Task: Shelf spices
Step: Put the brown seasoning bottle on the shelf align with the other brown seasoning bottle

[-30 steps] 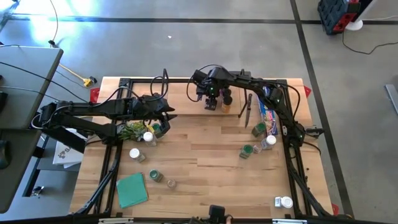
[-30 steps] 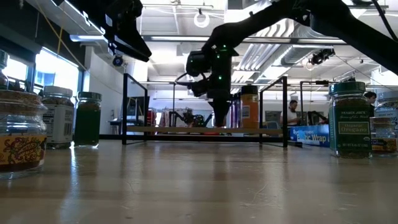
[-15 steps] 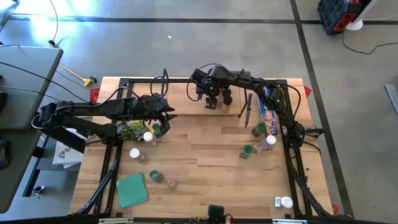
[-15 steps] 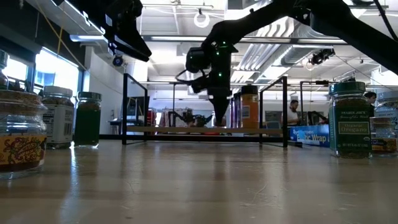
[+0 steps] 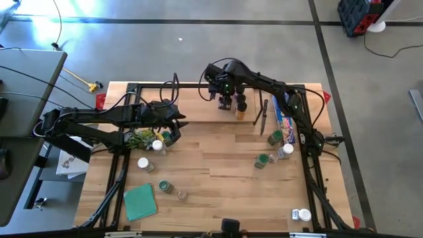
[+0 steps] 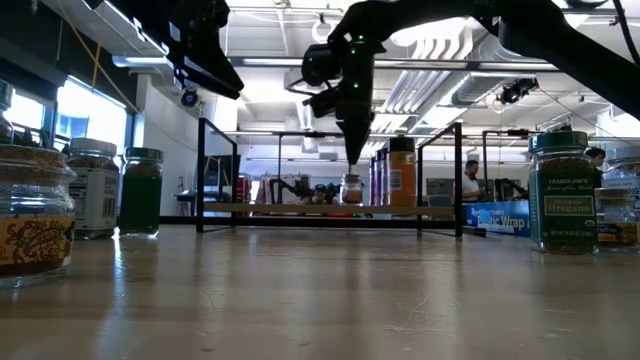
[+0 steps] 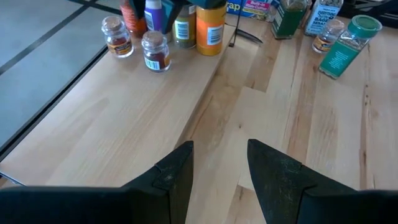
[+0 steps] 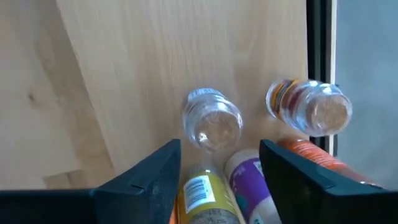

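shelved: six or so spice jars [image 8: 211,119] and bottles, two of them small and clear, standing on the low light-wood shelf [image 5: 198,106]
left: about ten jars sitting on the worktop [image 5: 218,165]
right gripper [image 6: 352,150]: hovering spread, empty, above the shelf
left gripper [image 7: 217,165]: waiting spread, empty

In the low view, the green-lidded jar [image 6: 562,193] at the right reads "TRADER JOE'S" and, below it, "Oregano"; the blue box [image 6: 497,215] beside it shows "Wrap". In the left wrist view that blue box [image 7: 252,7] shows "rap" at its edge. Other jar labels are too small to read
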{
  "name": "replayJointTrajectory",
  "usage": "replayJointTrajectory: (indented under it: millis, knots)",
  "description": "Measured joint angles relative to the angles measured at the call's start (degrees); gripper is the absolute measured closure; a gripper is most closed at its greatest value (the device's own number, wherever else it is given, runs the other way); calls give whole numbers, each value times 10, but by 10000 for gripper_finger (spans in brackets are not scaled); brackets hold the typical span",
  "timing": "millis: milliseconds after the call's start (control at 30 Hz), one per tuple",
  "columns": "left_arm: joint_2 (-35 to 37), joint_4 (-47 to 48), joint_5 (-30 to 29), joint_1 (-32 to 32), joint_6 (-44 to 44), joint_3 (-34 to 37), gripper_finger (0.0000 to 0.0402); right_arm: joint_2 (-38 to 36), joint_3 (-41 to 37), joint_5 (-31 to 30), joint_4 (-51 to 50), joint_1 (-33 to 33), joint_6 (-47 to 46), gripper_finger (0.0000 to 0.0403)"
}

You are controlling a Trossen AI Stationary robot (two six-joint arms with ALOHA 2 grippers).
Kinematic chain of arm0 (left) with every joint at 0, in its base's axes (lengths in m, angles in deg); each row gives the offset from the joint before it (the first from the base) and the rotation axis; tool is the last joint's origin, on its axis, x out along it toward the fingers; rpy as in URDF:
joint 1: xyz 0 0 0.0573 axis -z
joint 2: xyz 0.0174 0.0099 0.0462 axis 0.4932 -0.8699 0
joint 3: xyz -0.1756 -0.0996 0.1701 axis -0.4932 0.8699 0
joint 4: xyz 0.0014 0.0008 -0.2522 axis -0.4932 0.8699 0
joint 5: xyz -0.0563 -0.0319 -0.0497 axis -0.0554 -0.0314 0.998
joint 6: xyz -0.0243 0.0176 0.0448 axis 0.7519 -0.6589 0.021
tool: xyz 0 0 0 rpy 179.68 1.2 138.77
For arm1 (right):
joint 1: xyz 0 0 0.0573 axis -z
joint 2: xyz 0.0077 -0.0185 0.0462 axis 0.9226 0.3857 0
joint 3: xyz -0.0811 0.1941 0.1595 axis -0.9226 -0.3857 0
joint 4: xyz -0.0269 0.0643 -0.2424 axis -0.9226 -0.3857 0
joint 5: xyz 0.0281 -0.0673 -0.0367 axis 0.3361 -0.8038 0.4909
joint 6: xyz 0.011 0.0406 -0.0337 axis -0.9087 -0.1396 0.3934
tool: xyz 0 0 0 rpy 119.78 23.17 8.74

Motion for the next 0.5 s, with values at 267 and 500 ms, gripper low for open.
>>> replayJointTrajectory:
  millis: [267, 500]
  knots:
    - [0, -1, 0, 0, 0, 0, 257, -1, -32, 39, 27, 7, -3, 324]
    - [0, -3, 0, 0, 0, 0, 257, -1, -48, 34, 49, 14, -3, 386]
